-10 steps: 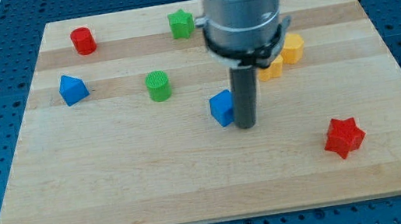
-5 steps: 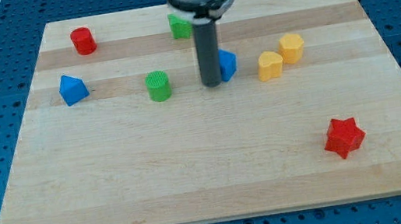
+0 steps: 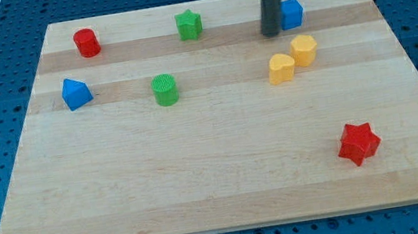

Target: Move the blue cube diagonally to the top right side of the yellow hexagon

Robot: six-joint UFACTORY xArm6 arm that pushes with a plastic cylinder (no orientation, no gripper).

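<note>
The blue cube [image 3: 290, 14] sits near the board's top edge, right of centre. The yellow hexagon [image 3: 304, 50] lies just below it, slightly to the right. A second yellow block [image 3: 281, 67] with a rounded top touches the hexagon's lower left. My tip [image 3: 271, 33] is on the board right against the cube's left side, above the rounded yellow block.
A green star [image 3: 190, 25] and a red cylinder [image 3: 86, 42] sit along the top. A blue triangular block [image 3: 75, 93] is at the left, a green cylinder [image 3: 164, 89] left of centre, a red star [image 3: 358, 143] at lower right. The wooden board [image 3: 201, 175] ends just above the cube.
My tip has pushed the blue cube from the board's middle up and to the right, to a spot above the yellow hexagon. The other blocks have not moved.
</note>
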